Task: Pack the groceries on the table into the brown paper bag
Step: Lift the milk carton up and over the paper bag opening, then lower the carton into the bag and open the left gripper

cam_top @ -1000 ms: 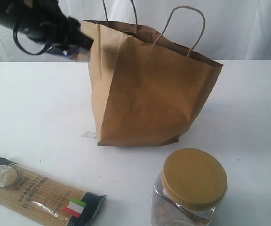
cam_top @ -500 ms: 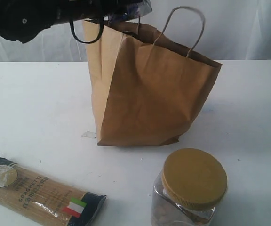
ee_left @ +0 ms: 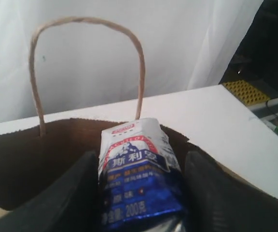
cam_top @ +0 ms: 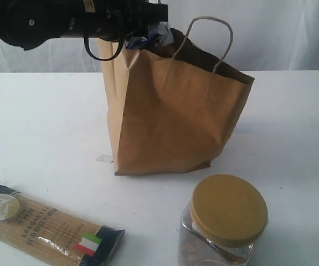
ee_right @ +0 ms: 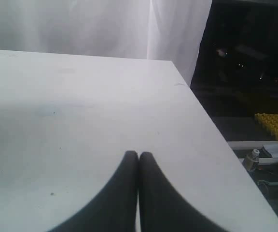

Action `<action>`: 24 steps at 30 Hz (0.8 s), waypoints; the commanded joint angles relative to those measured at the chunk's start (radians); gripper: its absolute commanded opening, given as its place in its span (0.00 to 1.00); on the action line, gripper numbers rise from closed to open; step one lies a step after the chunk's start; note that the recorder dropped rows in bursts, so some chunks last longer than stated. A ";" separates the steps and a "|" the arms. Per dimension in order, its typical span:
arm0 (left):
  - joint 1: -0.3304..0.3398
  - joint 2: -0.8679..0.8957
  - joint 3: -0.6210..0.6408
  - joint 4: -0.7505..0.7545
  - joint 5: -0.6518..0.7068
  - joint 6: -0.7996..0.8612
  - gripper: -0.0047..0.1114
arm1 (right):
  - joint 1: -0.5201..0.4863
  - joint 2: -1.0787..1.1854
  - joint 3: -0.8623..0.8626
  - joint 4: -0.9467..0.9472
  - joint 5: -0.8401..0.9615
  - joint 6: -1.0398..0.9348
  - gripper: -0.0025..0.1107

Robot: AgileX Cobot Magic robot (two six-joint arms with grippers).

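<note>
Between the left jaws the small white-blue carton point(ee_left: 136, 169) is held upright. The jaws stand partly open, one dark finger pressed on each side of the carton. Just under and ahead of them lies the open mouth of the brown paper bag point(cam_top: 176, 111), and one twisted cord handle point(ee_left: 86, 21) rises beyond the carton.

The step in hand is judged to be the placing of the carton into the bag. The carton is at the rim and is not yet released. The next move calls for the jaws to be lowered a little into the mouth, clear of the handle and the paper edge, and then opened. Otherwise the light bag could be pushed over.

The inside of the bag is dark, so it cannot be told what it already contains.

Well apart from the left jaws, on the counter point(cam_top: 37, 122) in front of the bag, two groceries are not yet packed: the clear jar with mustard lid point(cam_top: 224, 221), with something brownish inside, and the spaghetti pack with Italian flag point(cam_top: 49, 227), lying flat.

The right jaws are pressed fully together with nothing between them, above bare counter.
</note>
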 commanded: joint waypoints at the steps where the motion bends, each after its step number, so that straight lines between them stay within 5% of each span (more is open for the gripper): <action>1: -0.025 -0.012 -0.047 -0.002 0.187 0.112 0.04 | 0.002 0.005 0.005 0.001 -0.011 0.001 0.02; 12: -0.044 0.037 -0.250 -0.064 0.384 0.363 0.04 | 0.002 0.005 0.005 0.001 -0.011 0.001 0.02; 24: -0.044 0.141 -0.383 -0.490 0.486 0.808 0.04 | 0.002 0.005 0.005 0.001 -0.011 0.001 0.02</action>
